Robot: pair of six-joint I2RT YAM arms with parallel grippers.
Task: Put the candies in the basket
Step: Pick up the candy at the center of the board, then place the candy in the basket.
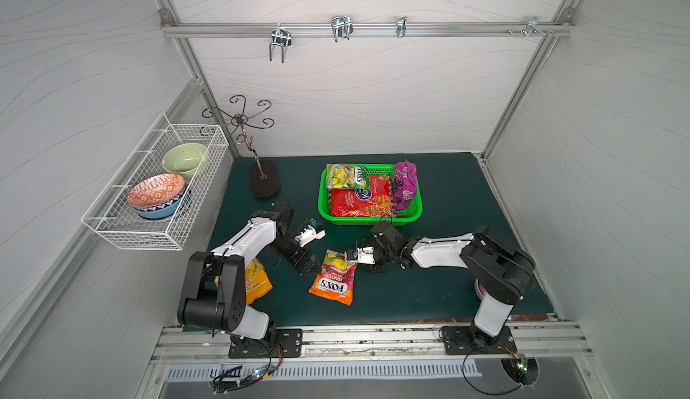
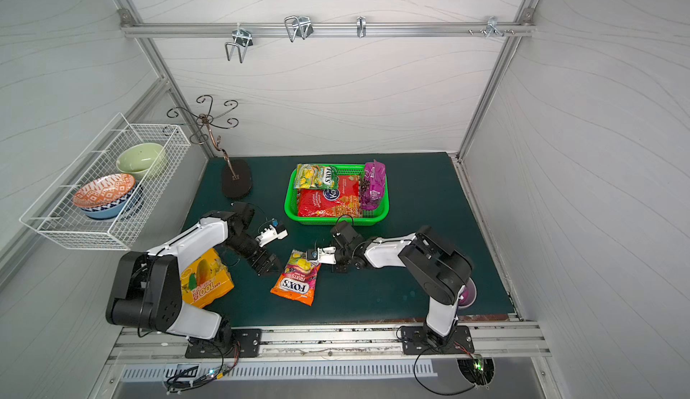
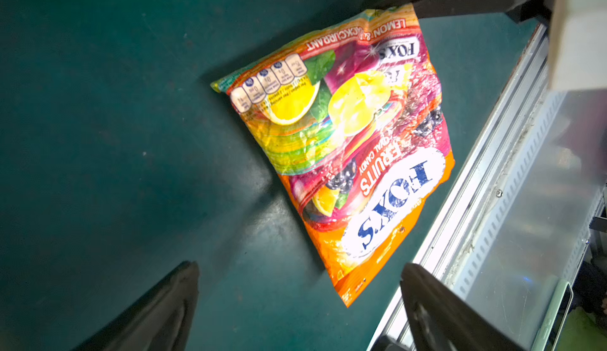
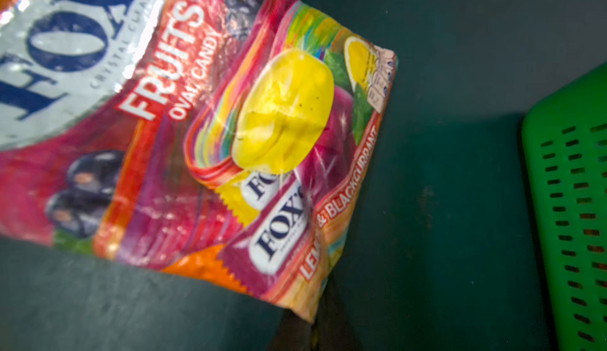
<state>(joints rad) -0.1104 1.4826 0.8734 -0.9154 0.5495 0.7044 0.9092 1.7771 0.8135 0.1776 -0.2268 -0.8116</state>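
FOX'S bag (image 1: 332, 279) is laid flat on the tabletop (image 1: 448, 285), long axis run front to back, far end toward the basket (image 1: 373, 221). That far corner is judged pinched by the clenched right gripper (image 1: 350, 262). Left gripper (image 1: 308, 264) is held wide, empty, just beside the bag.

The left arm (image 1: 254, 236) and right arm (image 1: 440, 253) pair glossy white shells with bulky black joints. A thin black cable (image 1: 463, 373) loops at lower right. The screwed base plates (image 1: 291, 341) and the left gripper (image 3: 297, 303) are black.
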